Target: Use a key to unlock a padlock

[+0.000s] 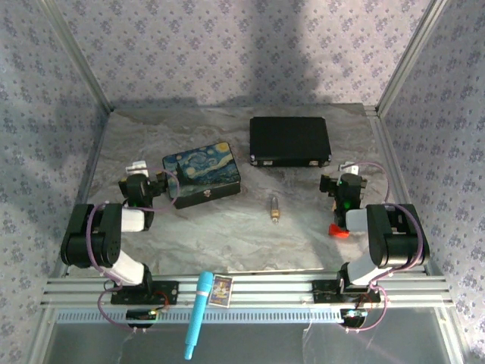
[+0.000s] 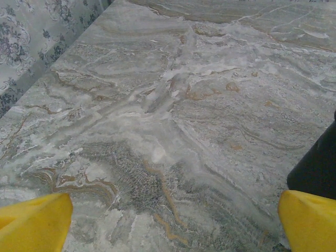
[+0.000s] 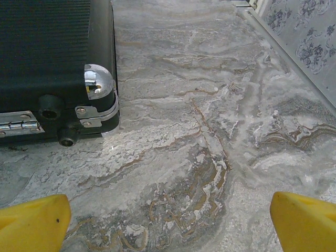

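Note:
The padlock, tiny, brass with a silvery end, lies on the marble tabletop between the two arms. The key is too small to tell apart from it. My left gripper sits at the table's left, beside the starry-night box and well left of the padlock. In the left wrist view this gripper is open, its yellow fingertips far apart over bare marble. My right gripper rests at the right, far from the padlock. It too is open, with nothing between its yellow fingertips.
The starry-night box stands left of centre and a black case at the back; the case's corner is ahead-left of the right fingers. A small red object lies by the right arm. A blue pen and a card rest on the front rail.

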